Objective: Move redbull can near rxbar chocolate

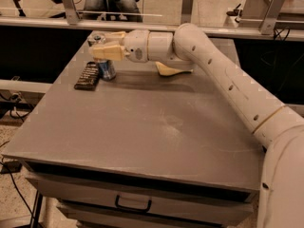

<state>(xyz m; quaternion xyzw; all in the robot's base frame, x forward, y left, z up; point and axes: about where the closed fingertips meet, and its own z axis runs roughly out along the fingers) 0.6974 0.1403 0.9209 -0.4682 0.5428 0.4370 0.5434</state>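
Note:
The redbull can stands at the far left of the grey table, its silver top showing just left of the fingers. The rxbar chocolate, a flat black bar, lies on the table right beside the can on its left. My gripper reaches in from the right and is opening to let go of the redbull can. The can's middle is hidden by the fingers.
A pale yellow sponge lies behind my wrist at the far middle of the table. My white arm crosses the right side. A metal rail runs behind the table. A drawer handle sits under the front edge.

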